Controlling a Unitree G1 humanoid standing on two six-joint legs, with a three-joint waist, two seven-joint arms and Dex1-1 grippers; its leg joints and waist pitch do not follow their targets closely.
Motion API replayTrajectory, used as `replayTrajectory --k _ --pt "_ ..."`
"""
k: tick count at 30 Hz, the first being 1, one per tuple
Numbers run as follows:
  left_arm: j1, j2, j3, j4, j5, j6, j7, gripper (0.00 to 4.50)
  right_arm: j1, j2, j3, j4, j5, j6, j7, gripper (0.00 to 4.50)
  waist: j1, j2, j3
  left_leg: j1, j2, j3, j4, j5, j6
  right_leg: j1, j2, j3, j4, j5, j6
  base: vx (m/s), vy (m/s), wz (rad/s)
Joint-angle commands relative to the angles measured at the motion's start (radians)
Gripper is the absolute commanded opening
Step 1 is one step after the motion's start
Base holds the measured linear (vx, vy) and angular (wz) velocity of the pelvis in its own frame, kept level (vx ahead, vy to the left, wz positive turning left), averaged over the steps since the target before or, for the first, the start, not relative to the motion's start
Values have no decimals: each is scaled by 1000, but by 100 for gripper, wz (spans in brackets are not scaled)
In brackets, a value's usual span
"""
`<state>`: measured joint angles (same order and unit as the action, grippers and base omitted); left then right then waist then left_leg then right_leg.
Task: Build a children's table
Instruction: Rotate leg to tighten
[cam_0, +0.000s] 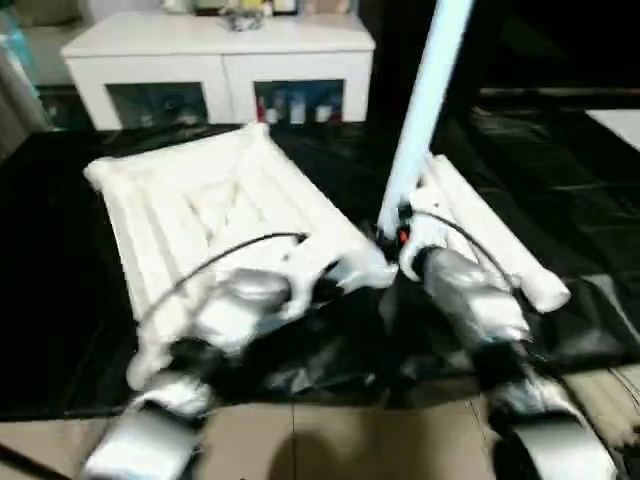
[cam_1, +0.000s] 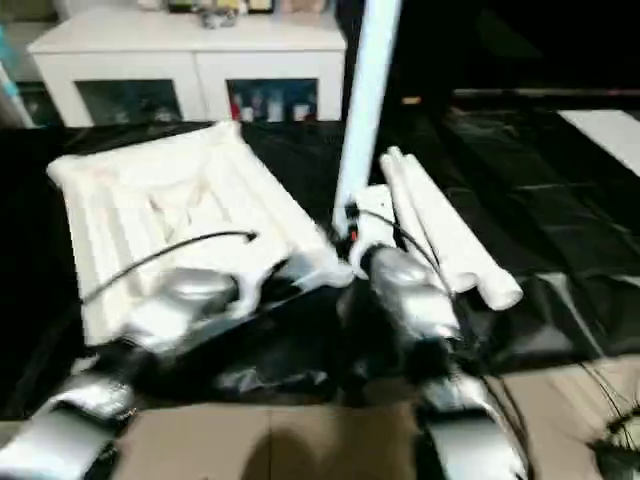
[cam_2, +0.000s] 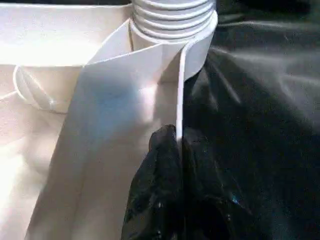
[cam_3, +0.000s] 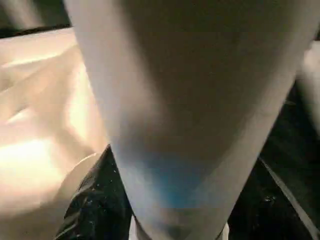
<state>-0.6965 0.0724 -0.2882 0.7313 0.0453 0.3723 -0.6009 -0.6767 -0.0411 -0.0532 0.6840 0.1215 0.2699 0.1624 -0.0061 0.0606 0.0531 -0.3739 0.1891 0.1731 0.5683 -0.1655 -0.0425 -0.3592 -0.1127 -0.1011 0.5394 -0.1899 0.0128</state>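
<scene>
- The tabletop (cam_0: 215, 215) lies underside up on black sheeting (cam_0: 560, 190) on the floor, ribs showing, filling the scene from about nine to twelve o'clock.
- My left pincer (cam_2: 177, 150) is clenched on a thin upright rib at the top's near corner, beside the threaded socket (cam_2: 172, 20).
- My right pincer (cam_0: 400, 235) grasps the raised leg (cam_0: 425, 100) low down; the leg stands nearly upright, running toward one o'clock, its foot at that corner.
- Spare legs (cam_0: 490, 235) lie together on the sheeting at about three o'clock, just beside the right forearm.
- A white cabinet (cam_0: 215, 60) stands behind at eleven o'clock.
- I judge the plastic light, hollow and smooth: the leg is stiff but slippery, so I hold it near the base.
- The rib looks thin and may flex, so I would squeeze it gently.
</scene>
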Motion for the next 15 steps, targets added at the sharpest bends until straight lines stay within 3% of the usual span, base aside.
replayTrajectory --k 1,2,3,4,5,6,7,8,9,10,11,12,13,15 --pt "-23 -37 22 75 14 6 127 0 26 57 -20 120 38 47 -68 186 33 31 -36 -35 83 4 -226 -948 -101 79 18 -3 130 -238 -105 -93 -16 16" --pt "-37 -63 20 108 20 2 148 0 1 80 -31 148 42 42 -101 186 50 -13 -44 21 62 43 -203 -818 -66 30 13 50 104 -280 -78 21 -87 21" --pt "-48 -81 20 133 25 0 164 0 -19 96 -42 174 43 32 -128 186 39 -53 -29 162 -2 12 66 -552 -65 -145 -113 74 -138 -920 -62 21 -87 21" --pt "-55 -98 24 151 27 -1 178 0 -42 113 -60 203 48 25 -163 186 34 -67 -31 147 -16 2 122 -388 -27 -142 -138 92 -167 -1091 -51 77 -23 -36" --pt "-61 -108 29 159 27 1 187 0 -62 123 -74 231 48 17 -189 186 34 -54 -33 -38 -1 -63 42 -167 -14 47 -157 85 -67 -963 -48 60 83 -42" --pt "-64 -112 32 158 27 6 188 0 -82 131 -83 260 45 8 -208 186 49 -20 -61 0 22 -60 -49 -212 -50 17 -48 51 -29 -540 -74 60 83 -42" --pt "-64 -112 32 158 27 6 187 0 -83 131 -83 261 44 8 -208 186 40 -10 -64 36 29 -53 -49 -281 -65 -11 -25 48 -19 -389 -115 0 0 0" --pt "-62 -109 32 157 27 6 184 0 -95 136 -90 283 42 2 -216 186 30 -1 -69 38 24 -42 -55 -310 -74 -1 -18 53 -1 -159 -190 0 0 0" --pt "-62 -109 32 157 27 6 184 0 -95 136 -90 283 42 2 -216 186 24 -6 -60 31 22 -35 -66 -393 -57 4 -19 56 -12 -187 -210 0 0 0" --pt "-67 -109 34 171 28 -2 186 0 -103 140 -96 300 41 -4 -222 186 20 -16 -53 29 19 -32 -69 -452 -48 2 -17 56 -23 -274 -198 0 0 0" --pt "-66 -106 34 172 29 -4 183 0 -107 140 -99 312 38 -9 -225 186 16 -18 -52 42 12 -32 -66 -535 -47 -8 -23 55 -41 -439 -162 0 0 0" --pt "-64 -103 35 173 32 -5 180 0 -114 140 -103 329 35 -18 -229 186 13 -22 -56 41 11 -35 -66 -538 -42 -9 -30 56 -50 -499 -137 0 0 0" --pt "-61 -101 37 171 34 -5 178 0 -118 139 -105 340 32 -24 -231 186 13 -18 -58 36 12 -36 -69 -512 -35 -8 -32 57 -54 -496 -126 0 0 0" --pt "-55 -98 41 165 35 0 178 0 -127 140 -112 362 29 -34 -233 186 12 -21 -59 30 14 -33 -73 -471 -26 -4 -33 57 -55 -464 -128 0 0 0"
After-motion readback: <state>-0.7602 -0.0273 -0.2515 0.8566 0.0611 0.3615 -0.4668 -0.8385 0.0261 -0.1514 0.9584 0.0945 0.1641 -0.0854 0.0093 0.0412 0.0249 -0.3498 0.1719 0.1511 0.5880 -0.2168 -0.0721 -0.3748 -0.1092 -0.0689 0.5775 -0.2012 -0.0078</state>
